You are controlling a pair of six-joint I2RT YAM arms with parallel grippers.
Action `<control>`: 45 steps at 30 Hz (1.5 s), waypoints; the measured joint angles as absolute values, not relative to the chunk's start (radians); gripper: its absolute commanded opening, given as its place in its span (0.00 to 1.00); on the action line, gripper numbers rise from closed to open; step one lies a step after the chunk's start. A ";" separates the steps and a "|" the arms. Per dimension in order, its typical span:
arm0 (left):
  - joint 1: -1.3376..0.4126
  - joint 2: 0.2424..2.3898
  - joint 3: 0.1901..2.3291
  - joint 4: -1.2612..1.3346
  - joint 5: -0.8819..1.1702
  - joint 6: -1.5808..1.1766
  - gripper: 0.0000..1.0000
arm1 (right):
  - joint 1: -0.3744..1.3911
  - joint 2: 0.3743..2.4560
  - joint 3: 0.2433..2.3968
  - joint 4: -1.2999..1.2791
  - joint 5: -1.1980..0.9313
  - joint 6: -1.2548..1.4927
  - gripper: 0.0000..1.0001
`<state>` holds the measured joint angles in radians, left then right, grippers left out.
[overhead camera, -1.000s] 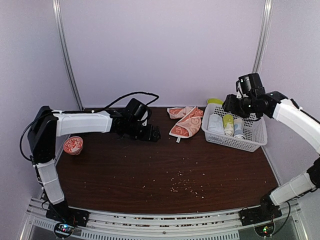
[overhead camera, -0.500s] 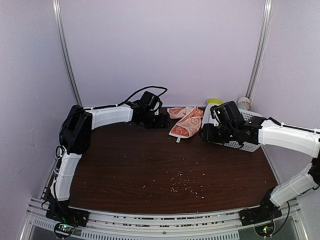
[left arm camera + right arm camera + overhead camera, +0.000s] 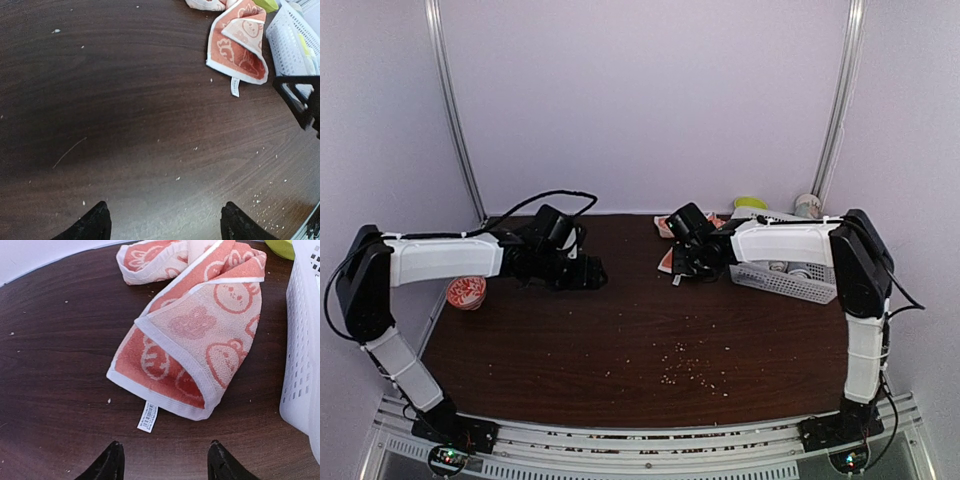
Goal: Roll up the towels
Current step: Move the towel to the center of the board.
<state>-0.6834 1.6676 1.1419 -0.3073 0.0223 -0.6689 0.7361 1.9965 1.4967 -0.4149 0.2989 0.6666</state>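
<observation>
The orange towel with cream patterns [image 3: 195, 335] lies crumpled and partly folded at the back of the table, its white label [image 3: 147, 416] pointing toward me. It also shows in the left wrist view [image 3: 237, 45]; in the top view only a bit [image 3: 666, 262] peeks out beside the right arm. My right gripper [image 3: 165, 462] is open and empty, just in front of the towel's near edge [image 3: 685, 264]. My left gripper [image 3: 162, 225] is open and empty over bare table, well left of the towel [image 3: 590, 272]. The light blue towel is out of view.
A white basket [image 3: 800, 283] stands right of the towel, close to the right gripper [image 3: 305, 350]. A yellow-green object [image 3: 750, 203] and a white cup [image 3: 807, 205] sit behind it. A red patterned cup [image 3: 466, 291] stands at the left edge. Crumbs [image 3: 685, 368] dot the middle.
My right arm swung from above the basket down and left to the orange towel's near edge. My left gripper went toward the towel, then drew back left.
</observation>
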 measured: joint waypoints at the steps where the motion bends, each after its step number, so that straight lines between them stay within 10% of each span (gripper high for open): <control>1: -0.683 1.631 1.104 -0.309 0.020 -0.673 0.77 | 0.738 2.025 1.525 -0.432 0.319 0.670 0.58; 33: -0.683 1.335 0.871 -0.276 -0.015 -0.671 0.77 | 0.648 2.439 2.130 -0.966 0.382 0.766 0.40; 40: -0.683 1.335 0.870 -0.256 -0.015 -0.672 0.77 | 0.631 2.458 2.144 -1.005 0.316 0.763 0.01; 45: -0.683 1.334 0.865 -0.256 -0.015 -0.672 0.77 | 0.633 2.457 2.145 -1.002 0.298 0.746 0.00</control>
<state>-0.6834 1.3342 0.8654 -0.2558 -0.0151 -0.6716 0.6334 2.4573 2.1448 -1.0016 0.2981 0.7456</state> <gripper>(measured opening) 0.771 0.031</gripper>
